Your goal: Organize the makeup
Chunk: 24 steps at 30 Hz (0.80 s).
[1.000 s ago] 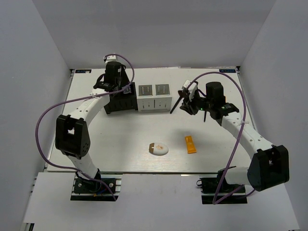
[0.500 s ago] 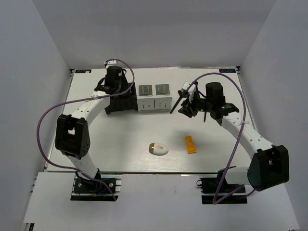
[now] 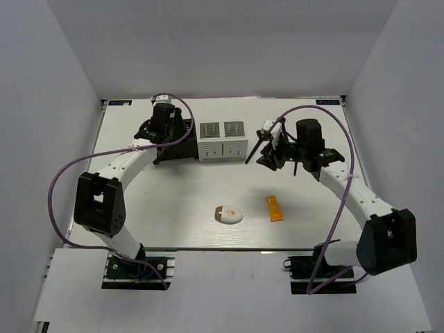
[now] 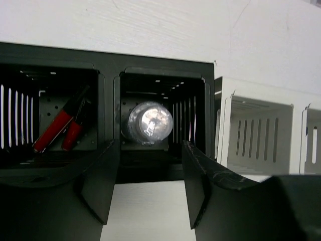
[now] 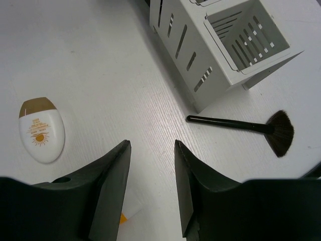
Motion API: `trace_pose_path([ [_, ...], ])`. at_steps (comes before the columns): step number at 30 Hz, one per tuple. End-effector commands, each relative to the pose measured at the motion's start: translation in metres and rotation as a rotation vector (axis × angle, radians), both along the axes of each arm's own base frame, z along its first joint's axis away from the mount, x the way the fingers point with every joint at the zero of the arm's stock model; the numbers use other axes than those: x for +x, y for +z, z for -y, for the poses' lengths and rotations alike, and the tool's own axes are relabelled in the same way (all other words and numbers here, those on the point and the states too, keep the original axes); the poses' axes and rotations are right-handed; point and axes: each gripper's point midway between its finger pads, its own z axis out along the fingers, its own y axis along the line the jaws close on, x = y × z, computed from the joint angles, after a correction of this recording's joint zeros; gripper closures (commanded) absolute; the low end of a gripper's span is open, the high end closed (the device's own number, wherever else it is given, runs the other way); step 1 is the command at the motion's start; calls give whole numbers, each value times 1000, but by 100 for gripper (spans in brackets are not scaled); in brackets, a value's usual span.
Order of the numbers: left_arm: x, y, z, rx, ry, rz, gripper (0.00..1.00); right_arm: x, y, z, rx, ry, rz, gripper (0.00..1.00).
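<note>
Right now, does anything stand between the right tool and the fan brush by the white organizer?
Nothing visible does. The right tool is open, with only bare table between it and the fan brush. The white organizer stands just beyond the handle, outside that path.

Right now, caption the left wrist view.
Open left tool before black organizer; clear bottle and red-black lip sticks in adjacent compartments.

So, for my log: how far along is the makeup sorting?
Done: lip sticks and bottle sit in the black organizer. In hand: nothing; left gripper and right gripper are both open. To do: brush, sunscreen and tube lie on the table.
</note>
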Motion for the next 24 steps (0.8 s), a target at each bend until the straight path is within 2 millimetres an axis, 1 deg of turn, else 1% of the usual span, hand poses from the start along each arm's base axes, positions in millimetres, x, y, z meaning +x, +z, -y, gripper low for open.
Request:
trace_pose_path([
  [1, -10, 24, 4, -35, -22, 46, 38, 3, 13, -4, 21, 22, 27, 54],
  [4, -14, 22, 5, -38, -30, 31, 39, 3, 12, -4, 20, 24, 28, 53],
  [6, -18, 15, 5, -38, -37, 14, 40, 3, 12, -4, 20, 24, 28, 53],
  [9, -23, 12, 2, -37, -27, 3, 40, 2, 12, -4, 20, 24, 26, 53],
  [12, -27, 30, -1, -53, -13, 55, 37, 0, 12, -3, 11, 38, 38, 53],
  [13, -30, 47, -2, -66, -12, 89, 37, -4, 9, -4, 7, 57, 27, 53],
  [14, -34, 54, -3, -71, -13, 97, 35, -7, 9, -4, -4, 94, 47, 53],
  [15, -38, 61, -3, -77, -17, 106, 27, -13, 7, -7, -13, 139, 55, 52],
  [16, -43, 68, -3, -84, -27, 116, 25, -25, 7, -12, 1, 219, 55, 52],
  [17, -54, 83, -5, -97, -35, 145, 13, -42, -5, -10, -21, 279, -2, 51],
  [18, -60, 88, -6, -103, -40, 153, 10, -48, -10, -12, -41, 371, 49, 39],
  [19, -69, 86, -8, -107, -46, 148, 10, -60, -12, -15, -21, 439, 36, 35],
  [20, -83, 98, -11, -123, -45, 171, 9, -77, -22, -14, -28, 491, -18, 28],
  [21, -92, 99, -13, -133, -44, 170, 2, -82, -31, -15, -39, 554, 7, 11],
  [22, -103, 90, -17, -135, -36, 149, 2, -87, -36, -17, -41, 581, -5, 11],
  [23, -113, 86, -19, -138, -36, 127, 2, -96, -43, -21, -51, 623, -13, 11],
  [24, -128, 88, -23, -161, -25, 135, 2, -101, -57, -19, -77, 646, -41, 11],
])
